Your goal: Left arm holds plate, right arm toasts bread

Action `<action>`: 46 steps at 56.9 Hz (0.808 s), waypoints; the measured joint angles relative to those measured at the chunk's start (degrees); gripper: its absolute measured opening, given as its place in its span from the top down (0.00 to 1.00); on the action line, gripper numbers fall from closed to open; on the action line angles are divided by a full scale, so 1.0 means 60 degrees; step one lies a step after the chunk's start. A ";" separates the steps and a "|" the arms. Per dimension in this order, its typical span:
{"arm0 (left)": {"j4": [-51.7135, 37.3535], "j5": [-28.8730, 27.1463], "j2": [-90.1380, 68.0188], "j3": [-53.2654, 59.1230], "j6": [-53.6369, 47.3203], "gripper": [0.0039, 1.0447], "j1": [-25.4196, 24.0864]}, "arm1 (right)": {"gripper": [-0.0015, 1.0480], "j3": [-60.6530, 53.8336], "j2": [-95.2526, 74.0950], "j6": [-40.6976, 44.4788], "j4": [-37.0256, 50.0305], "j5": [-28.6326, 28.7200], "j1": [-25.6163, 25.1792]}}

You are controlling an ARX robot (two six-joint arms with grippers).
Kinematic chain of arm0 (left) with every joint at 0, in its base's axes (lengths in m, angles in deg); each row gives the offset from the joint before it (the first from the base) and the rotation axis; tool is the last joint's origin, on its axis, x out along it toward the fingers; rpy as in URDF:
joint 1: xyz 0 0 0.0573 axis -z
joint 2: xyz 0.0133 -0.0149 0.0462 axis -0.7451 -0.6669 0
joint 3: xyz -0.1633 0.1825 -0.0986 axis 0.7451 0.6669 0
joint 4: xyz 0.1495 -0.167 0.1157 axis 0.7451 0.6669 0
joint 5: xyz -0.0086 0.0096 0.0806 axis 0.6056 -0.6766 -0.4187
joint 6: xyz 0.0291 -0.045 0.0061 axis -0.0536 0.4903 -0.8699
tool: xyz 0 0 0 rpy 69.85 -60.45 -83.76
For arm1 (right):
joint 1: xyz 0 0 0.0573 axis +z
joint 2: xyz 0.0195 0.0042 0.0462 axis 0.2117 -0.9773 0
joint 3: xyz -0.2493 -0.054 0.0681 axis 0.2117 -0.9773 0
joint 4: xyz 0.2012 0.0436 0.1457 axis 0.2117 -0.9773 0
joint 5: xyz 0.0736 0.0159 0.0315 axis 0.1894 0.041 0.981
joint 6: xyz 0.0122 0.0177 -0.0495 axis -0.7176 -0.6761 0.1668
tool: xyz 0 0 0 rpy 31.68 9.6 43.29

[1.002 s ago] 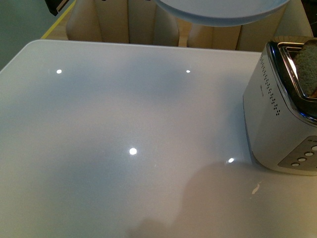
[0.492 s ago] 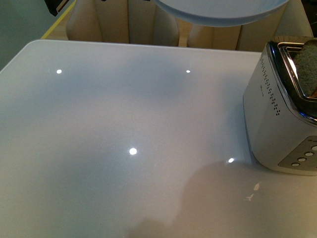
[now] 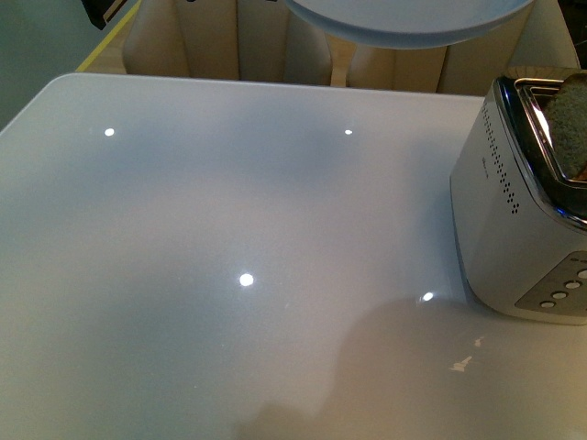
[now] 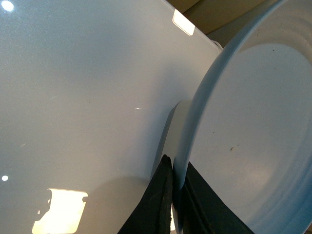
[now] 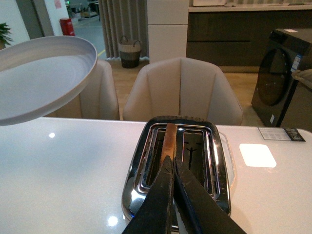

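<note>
On the table, at its right edge, you have the toaster. The plate hangs in air over the far edge, its rim pinched by the left gripper. The bread stands in one slot, its long axis running straight away from the right gripper, whose jaws are shut on nothing
</note>
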 joint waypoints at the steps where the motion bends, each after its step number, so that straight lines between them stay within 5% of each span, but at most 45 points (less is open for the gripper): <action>1: 0.0000 0.0000 0.0000 0.0000 0.0000 0.97 0.0000 | 0.98 0.0000 0.0036 0.0000 -0.0036 0.0004 0.0000; 46: 0.0000 0.0004 0.0004 0.0000 0.0000 0.97 0.0004 | 0.98 0.0000 0.3238 0.0000 -0.3308 0.0015 0.0000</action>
